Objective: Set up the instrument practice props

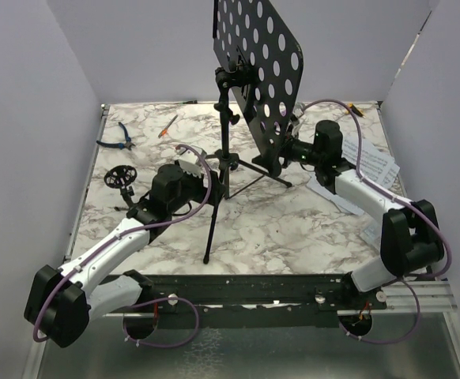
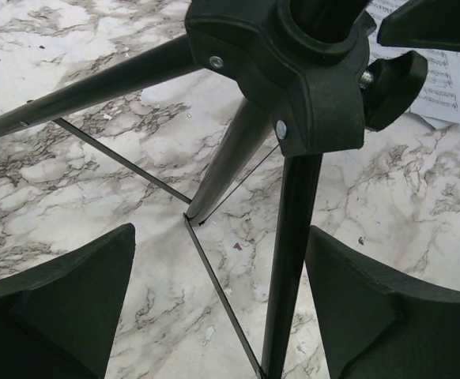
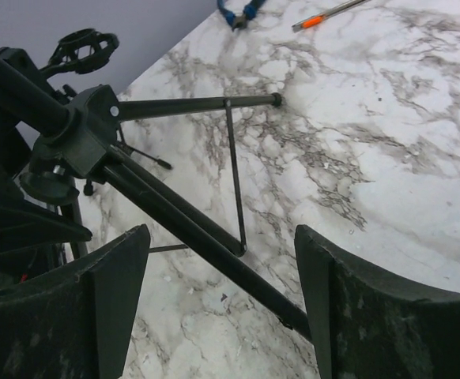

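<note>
Standing upright in the middle of the bench [image 1: 293,229], the tall black tripod music stand [image 1: 227,150] has its legs spread and its hole-perforated desk [image 1: 262,55] tilted up toward the back wall. Its pole runs vertically. The tripod hub [image 2: 293,71] sits low on the pole, directly between the two arms.

The left claw [image 1: 208,170] is the nearer one and comes in from the left at hub height. In the left wrist view the left claw [image 2: 222,260] is spread wide. One tripod leg [image 2: 292,260] drops from the hub through the gap, closer to the right-hand finger. It seems to touch neither finger, so nothing is held.

The right claw [image 1: 281,151] reaches in from the right, just under the lower edge of the desk. In its own view the right claw [image 3: 222,237] also gapes wide. Another leg [image 3: 190,229] slants across the opening toward the base of the right-hand finger, with no contact that I can make out. It grips nothing.

My judgement is that the coming move turns on the hub and pole, with each claw straddling a leg below them.

The white sheet-music pages [image 1: 372,167] lie flat at the right, partly under the right arm. The small black mic stand [image 1: 121,178] stands at the left, well apart from the big stand. I cannot pick out the microphone.
</note>
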Action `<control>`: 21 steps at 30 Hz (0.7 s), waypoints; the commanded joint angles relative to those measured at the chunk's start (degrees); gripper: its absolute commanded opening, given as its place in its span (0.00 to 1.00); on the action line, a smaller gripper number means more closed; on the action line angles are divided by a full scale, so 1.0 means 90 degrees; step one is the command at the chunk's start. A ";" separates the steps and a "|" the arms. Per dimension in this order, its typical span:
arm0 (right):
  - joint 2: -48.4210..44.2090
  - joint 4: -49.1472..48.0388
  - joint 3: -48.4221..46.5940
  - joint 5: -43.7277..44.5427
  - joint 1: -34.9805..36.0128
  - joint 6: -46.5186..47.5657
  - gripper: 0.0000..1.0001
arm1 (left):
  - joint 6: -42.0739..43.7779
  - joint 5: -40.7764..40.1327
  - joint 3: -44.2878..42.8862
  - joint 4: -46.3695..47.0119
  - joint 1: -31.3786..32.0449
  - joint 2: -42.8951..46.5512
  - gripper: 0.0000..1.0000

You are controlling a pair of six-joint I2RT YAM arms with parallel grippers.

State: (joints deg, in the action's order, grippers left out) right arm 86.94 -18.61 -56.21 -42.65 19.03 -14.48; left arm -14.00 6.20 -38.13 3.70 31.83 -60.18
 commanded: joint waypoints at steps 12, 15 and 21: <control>0.0960 -0.0831 -0.0105 -0.2217 0.0116 -0.0259 0.72 | 0.0030 0.0018 -0.0053 -0.0129 0.0376 -0.0070 0.43; 0.1020 -0.0724 -0.0122 -0.2252 0.0191 -0.0157 0.71 | 0.0106 -0.0016 -0.0088 -0.0128 0.0393 -0.0103 0.31; 0.1043 -0.0123 -0.0116 -0.2202 0.0335 0.0299 0.62 | 0.0246 0.0033 -0.0149 -0.0130 0.0444 -0.0267 0.03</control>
State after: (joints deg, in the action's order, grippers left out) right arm 95.35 -23.92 -57.93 -60.27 20.73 -14.50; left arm -14.33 7.57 -38.28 3.86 35.92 -60.88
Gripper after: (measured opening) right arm 0.656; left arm 0.155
